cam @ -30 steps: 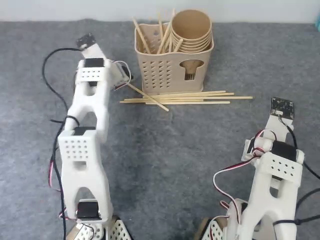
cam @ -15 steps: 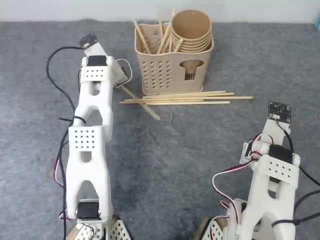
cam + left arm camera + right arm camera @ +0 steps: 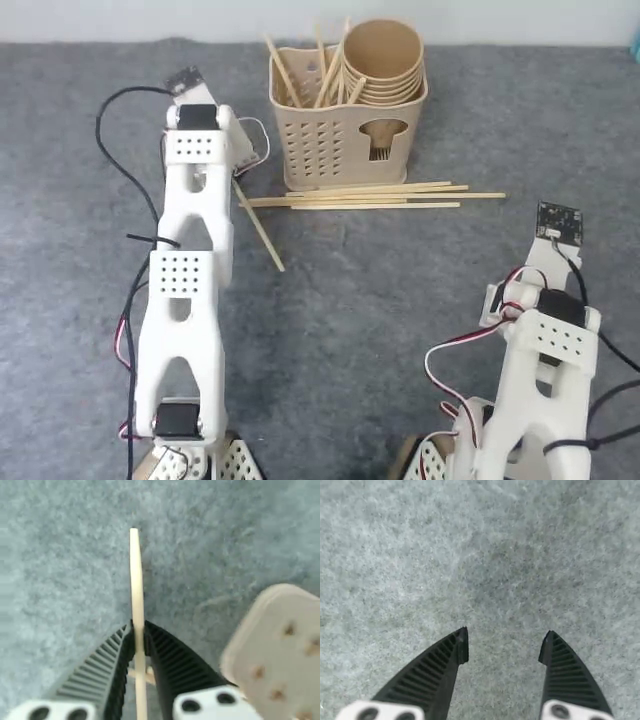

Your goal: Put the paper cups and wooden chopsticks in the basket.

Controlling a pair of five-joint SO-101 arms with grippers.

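Observation:
A beige perforated basket (image 3: 330, 140) stands at the back centre, holding a stack of paper cups (image 3: 383, 55) and a few upright chopsticks (image 3: 283, 70). Several wooden chopsticks (image 3: 380, 195) lie on the carpet just in front of it. My left gripper (image 3: 139, 630) is shut on one chopstick (image 3: 136, 580), which in the high view slants from the arm's head down toward the front (image 3: 258, 225). My right gripper (image 3: 505, 647) hangs open over bare carpet at the right front, with nothing between its fingers.
Grey carpet (image 3: 400, 300) covers the table. The left arm (image 3: 190, 230) stretches up the left side and the right arm (image 3: 545, 340) stays low at the right front. A white wall edge runs behind the basket.
The left arm has swung the held chopstick, so its free end moved from beside the lying pile toward the front and left. The right arm barely shifted.

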